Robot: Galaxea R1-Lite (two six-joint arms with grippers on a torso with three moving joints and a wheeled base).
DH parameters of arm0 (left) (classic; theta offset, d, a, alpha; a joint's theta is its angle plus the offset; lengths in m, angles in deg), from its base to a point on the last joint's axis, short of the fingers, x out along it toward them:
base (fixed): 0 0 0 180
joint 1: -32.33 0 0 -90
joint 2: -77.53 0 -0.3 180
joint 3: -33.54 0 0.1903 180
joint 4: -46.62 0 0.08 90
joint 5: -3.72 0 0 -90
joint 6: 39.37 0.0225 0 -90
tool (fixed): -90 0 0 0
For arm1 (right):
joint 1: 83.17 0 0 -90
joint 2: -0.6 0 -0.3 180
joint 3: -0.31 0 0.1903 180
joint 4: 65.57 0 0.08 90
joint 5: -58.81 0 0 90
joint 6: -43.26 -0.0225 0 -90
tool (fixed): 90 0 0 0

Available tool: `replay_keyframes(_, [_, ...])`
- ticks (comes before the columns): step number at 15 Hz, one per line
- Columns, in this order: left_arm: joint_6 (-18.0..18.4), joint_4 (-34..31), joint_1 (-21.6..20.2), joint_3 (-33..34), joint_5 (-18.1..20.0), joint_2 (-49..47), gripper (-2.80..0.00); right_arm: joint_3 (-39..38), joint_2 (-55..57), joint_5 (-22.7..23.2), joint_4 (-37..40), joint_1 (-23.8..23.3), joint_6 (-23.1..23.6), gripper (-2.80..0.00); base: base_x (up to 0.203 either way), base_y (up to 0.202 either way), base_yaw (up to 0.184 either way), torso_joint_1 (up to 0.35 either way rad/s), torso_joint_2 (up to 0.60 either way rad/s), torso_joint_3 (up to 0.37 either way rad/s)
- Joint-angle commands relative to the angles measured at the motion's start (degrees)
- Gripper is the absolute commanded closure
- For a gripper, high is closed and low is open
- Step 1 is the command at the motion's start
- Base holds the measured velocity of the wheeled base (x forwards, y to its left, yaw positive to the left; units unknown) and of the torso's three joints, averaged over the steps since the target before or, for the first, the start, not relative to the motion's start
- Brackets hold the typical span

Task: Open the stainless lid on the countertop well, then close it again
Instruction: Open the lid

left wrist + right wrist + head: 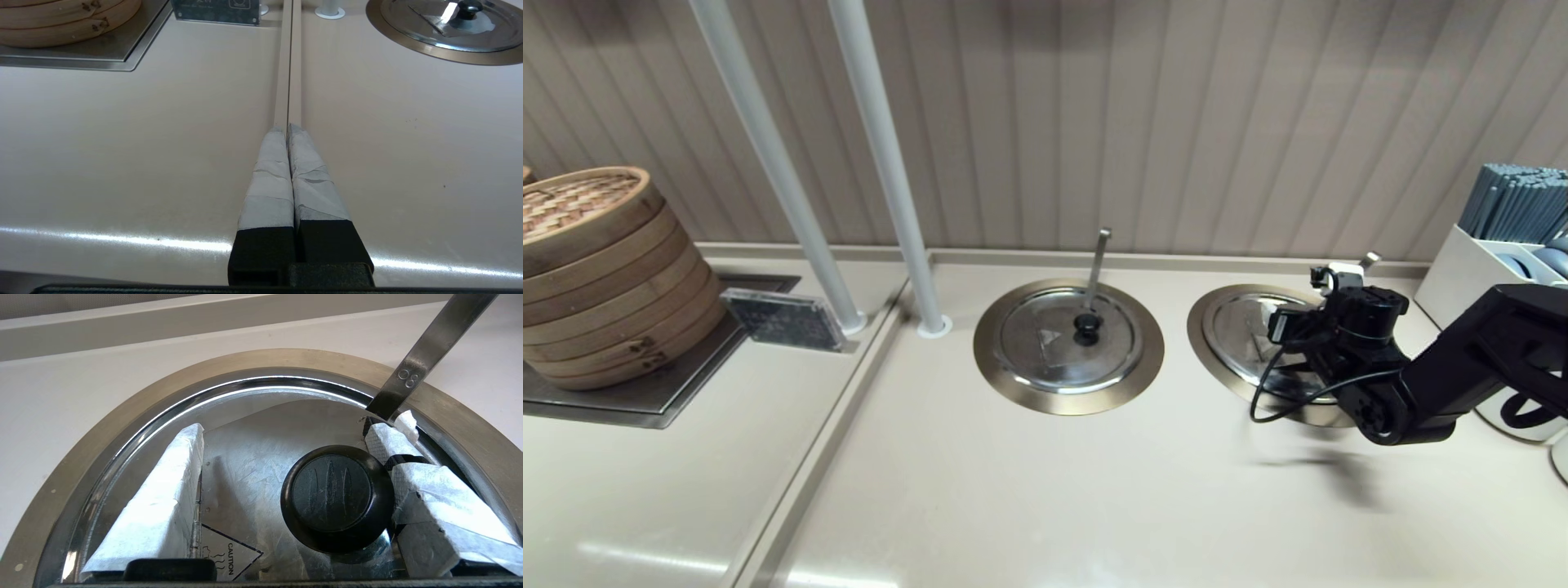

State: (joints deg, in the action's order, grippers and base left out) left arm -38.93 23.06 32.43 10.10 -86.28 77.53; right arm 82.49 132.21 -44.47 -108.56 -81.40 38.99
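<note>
The stainless lid [1241, 327] lies flat in the countertop well, inside its bronze-tinted flange [1205, 343]. The flat ladle handle [1370, 260] slants out at the far right rim. My right gripper [1307, 327] hangs over this lid. In the right wrist view it [290, 435] is open, its taped fingers [163, 498] astride the black knob [337, 498]. One finger touches the knob's side; the other stands well apart from it. The lid [253, 457], flange [102, 428] and ladle handle [425, 359] show there. My left gripper [287, 128] is shut on nothing, parked low over the counter.
The twin lid [1068, 339] with its upright ladle handle [1098, 265] sits to the left. Two white poles [886, 163] rise to the left of it. Bamboo steamers [596, 269] and a small sign [783, 320] stand at the far left, a white utensil holder [1503, 245] at the right.
</note>
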Motion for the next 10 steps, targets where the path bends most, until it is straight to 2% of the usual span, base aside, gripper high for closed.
replay_keyframes(1, [0.0, 0.0, 0.0, 0.0, 0.0, 0.0, 0.00, 0.1, -0.8, -0.1, -0.2, 0.9, 0.0, -2.80, 0.000, 0.000, 0.000, 0.000, 0.00, 0.000])
replay_keyframes(10, [0.0, -0.1, 0.0, 0.0, 0.0, 0.0, 0.00, 0.2, -2.8, -1.0, -0.1, 5.2, 0.0, -2.80, 0.000, 0.000, 0.000, 0.000, 0.00, 0.000])
